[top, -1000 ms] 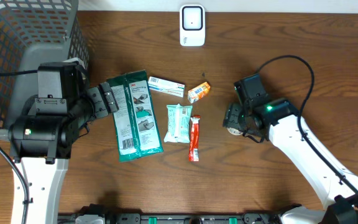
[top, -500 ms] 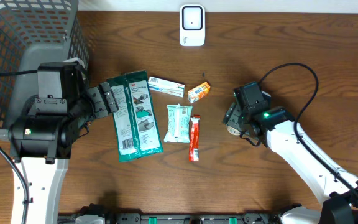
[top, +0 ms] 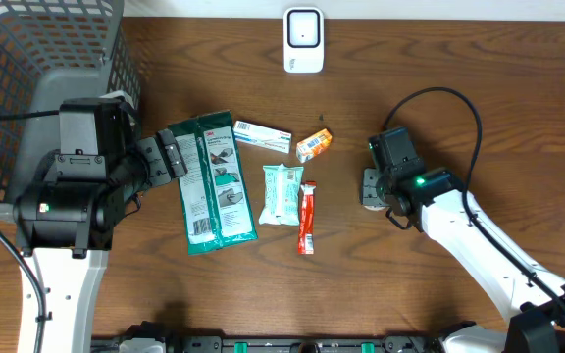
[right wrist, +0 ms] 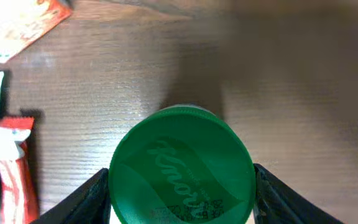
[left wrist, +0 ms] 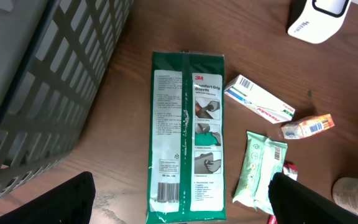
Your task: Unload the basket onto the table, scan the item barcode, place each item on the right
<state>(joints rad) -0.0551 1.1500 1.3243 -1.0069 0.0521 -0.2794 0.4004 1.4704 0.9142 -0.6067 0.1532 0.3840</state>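
Observation:
A jar with a green Knorr lid (right wrist: pixel 182 149) fills the lower right wrist view. My right gripper (right wrist: pixel 183 194) is closing around it, still part open, a dark finger (right wrist: pixel 92 196) at each side of the lid. From overhead the right gripper (top: pixel 373 186) covers most of the jar, right of the item row. The white scanner (top: pixel 303 40) stands at the table's far edge. My left gripper (left wrist: pixel 182 202) hangs open over a green glove pack (left wrist: pixel 188 137), holding nothing; overhead it sits at the pack's left edge (top: pixel 170 157).
Between the arms lie the green pack (top: pixel 209 181), a white box (top: pixel 263 135), a small orange box (top: pixel 313 145), a pale wipes pack (top: pixel 282 193) and a red sachet (top: pixel 306 218). A grey plastic basket (top: pixel 27 49) fills the far left corner.
The right gripper's fingers have closed in around the green-lidded jar, and the wrist has shifted a little. The left arm has not moved.

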